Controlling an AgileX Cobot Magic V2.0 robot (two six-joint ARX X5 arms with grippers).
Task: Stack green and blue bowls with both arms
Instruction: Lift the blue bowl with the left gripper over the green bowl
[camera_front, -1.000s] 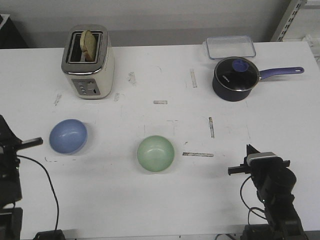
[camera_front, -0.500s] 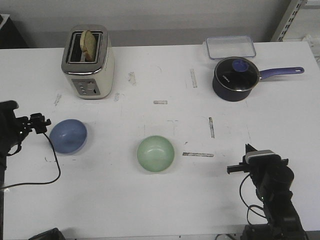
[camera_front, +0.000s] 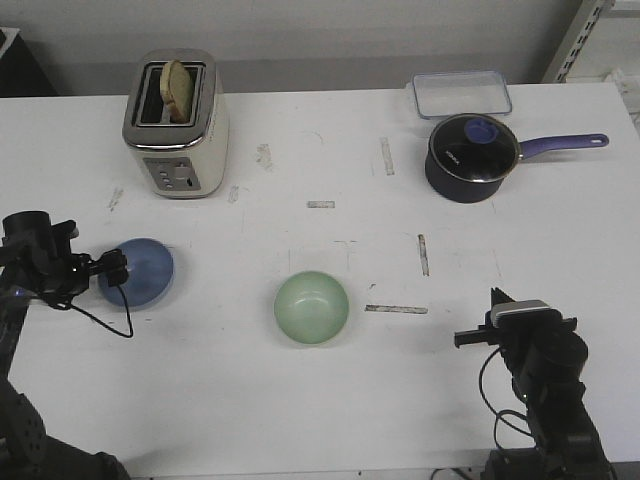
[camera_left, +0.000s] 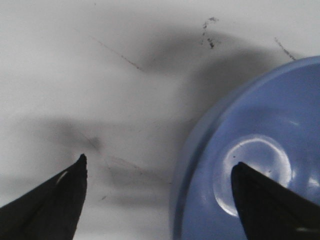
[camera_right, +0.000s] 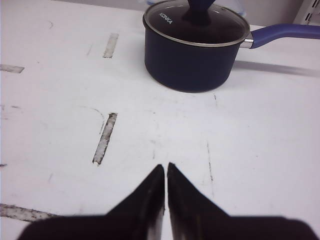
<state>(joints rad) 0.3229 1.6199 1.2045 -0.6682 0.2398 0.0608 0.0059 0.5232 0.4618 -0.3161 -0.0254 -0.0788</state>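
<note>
White scuffed table (camera_front: 320, 400): left pincer (camera_left: 160, 175) spread astride blue bowl (camera_front: 140, 272) rim, right pincer (camera_right: 165, 172) closed.

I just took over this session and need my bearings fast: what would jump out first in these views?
The left pincer sits open at the near-left rim of the blue bowl, one finger over the bowl's inside and the other outside the rim. The green bowl lies alone mid-table, untouched. The right pincer is shut and idle, pointing toward the navy saucepan at the far right.
</note>
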